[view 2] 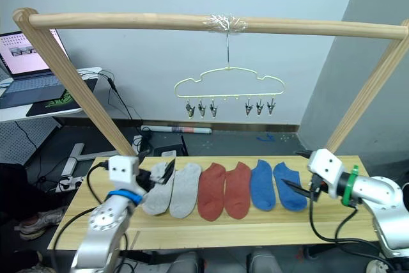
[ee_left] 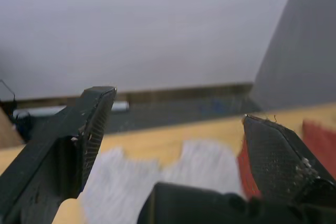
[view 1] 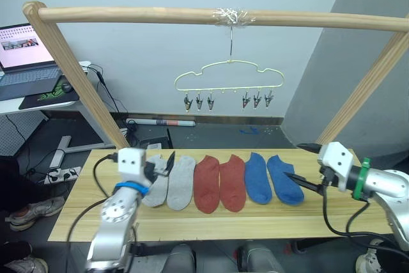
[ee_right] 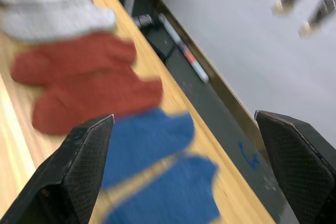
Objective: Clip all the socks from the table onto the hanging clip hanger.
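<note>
1. Six socks are laid in a row on the table (view 1: 83,218): grey socks (view 1: 171,182), rust red socks (view 1: 220,183), blue socks (view 1: 273,179).
2. The left gripper (view 1: 165,164) is held with fingers wide, over the grey pair.
3. The right gripper (view 1: 299,181) is held with fingers wide, just beside the outer blue sock.
4. The clip hanger (view 1: 229,76) is hung above, its clips empty.

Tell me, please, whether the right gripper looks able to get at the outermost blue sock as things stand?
Probably yes: the right gripper is open beside that blue sock, which lies flat on the table with nothing between them.
</note>
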{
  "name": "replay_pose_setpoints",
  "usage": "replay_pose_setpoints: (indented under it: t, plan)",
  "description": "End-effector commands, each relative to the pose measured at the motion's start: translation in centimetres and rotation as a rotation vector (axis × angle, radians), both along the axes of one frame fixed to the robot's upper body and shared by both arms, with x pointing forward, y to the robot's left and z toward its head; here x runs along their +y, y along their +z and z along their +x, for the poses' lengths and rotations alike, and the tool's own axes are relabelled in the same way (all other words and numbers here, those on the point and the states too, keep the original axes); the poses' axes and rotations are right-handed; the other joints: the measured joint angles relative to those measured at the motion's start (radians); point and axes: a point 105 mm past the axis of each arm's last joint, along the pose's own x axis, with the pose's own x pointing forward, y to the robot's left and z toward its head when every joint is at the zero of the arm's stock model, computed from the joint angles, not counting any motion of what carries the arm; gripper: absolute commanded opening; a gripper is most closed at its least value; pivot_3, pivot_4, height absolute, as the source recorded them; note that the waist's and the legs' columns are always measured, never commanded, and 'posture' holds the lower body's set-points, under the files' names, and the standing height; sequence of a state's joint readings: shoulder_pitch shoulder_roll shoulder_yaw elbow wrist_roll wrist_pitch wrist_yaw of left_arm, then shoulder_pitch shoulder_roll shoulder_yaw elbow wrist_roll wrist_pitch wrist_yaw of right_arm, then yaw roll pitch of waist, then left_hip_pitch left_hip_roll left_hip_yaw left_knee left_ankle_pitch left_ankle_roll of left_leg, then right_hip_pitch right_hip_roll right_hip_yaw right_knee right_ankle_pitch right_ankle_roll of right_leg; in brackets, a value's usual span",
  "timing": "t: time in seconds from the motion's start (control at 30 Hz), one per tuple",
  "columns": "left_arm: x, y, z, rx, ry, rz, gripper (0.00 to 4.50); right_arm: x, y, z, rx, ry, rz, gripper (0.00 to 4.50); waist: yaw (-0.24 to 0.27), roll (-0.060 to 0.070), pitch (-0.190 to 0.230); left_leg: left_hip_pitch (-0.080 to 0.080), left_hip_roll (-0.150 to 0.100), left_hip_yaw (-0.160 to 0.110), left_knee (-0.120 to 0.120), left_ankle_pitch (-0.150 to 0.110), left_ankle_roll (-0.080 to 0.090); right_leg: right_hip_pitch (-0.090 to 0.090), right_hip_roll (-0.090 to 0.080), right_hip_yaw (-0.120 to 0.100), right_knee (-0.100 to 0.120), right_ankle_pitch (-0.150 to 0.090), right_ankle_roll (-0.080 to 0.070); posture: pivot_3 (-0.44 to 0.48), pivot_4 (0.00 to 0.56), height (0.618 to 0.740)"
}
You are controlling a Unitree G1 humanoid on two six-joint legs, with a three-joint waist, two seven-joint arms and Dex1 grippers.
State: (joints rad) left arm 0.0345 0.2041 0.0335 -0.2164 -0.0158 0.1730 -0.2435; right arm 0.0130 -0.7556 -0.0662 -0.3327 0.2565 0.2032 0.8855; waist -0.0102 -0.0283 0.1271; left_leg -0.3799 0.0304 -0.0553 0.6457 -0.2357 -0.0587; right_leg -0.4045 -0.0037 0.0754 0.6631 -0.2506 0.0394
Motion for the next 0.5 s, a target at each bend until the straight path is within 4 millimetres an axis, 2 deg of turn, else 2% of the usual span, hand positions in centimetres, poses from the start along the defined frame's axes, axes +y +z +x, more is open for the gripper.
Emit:
replay_pose_setpoints:
  t: [0.03, 0.13, 0.23, 0.33, 0.47, 0.5]
  plan:
    - [-1.9, 2.8, 1.2, -0.117, 0.015, -0.011, 4.41, 2.5, 2.4, 0.1, -0.064, 0.055, 0.050, 4.50, -0.003, 0.000, 0.000, 0.000, 0.000, 0.000, 0.000, 0.000, 0.000, 0.000, 0.000, 0.000, 0.000, 0.000, 0.000, -0.014, 0.124, 0.737]
    - [-3.4, 4.6, 2.6, -0.182, 0.023, -0.048, 4.41, 4.4, 3.8, 0.6, -0.093, 0.086, 0.099, 4.50, -0.013, -0.001, 0.001, 0.000, 0.000, 0.000, 0.000, 0.000, 0.000, 0.000, 0.000, 0.000, 0.000, 0.000, 0.000, -0.019, 0.126, 0.737]
    - [-4.2, 5.8, 3.8, -0.230, 0.023, -0.068, 4.41, 5.5, 4.7, 1.3, -0.109, 0.090, 0.139, 4.50, -0.018, -0.001, 0.001, 0.000, -0.001, -0.001, 0.000, 0.000, 0.000, 0.000, 0.000, 0.000, 0.000, 0.000, 0.001, -0.021, 0.127, 0.737]
    - [-4.5, 6.0, 4.5, -0.251, 0.018, -0.069, 3.81, 5.8, 5.0, 1.7, -0.114, 0.088, 0.148, 4.50, -0.019, -0.001, 0.001, -0.001, -0.001, -0.001, -0.001, 0.000, 0.000, 0.000, 0.000, 0.000, -0.002, 0.003, 0.005, -0.022, 0.129, 0.737]
    - [-4.2, 6.2, 5.4, -0.259, 0.043, -0.069, 2.61, 6.0, 5.4, 2.0, -0.122, 0.085, 0.158, 4.50, -0.020, -0.001, 0.004, -0.002, -0.001, -0.002, -0.002, 0.000, 0.000, 0.000, 0.001, -0.001, -0.002, 0.003, 0.006, -0.031, 0.132, 0.737]
    - [-4.2, 6.2, 5.5, -0.259, 0.043, -0.072, 2.61, 6.0, 5.5, 2.0, -0.124, 0.085, 0.158, 4.50, -0.020, -0.001, 0.006, -0.002, -0.001, -0.002, -0.002, 0.000, 0.000, 0.000, 0.001, -0.001, -0.002, 0.003, 0.006, -0.031, 0.132, 0.737]
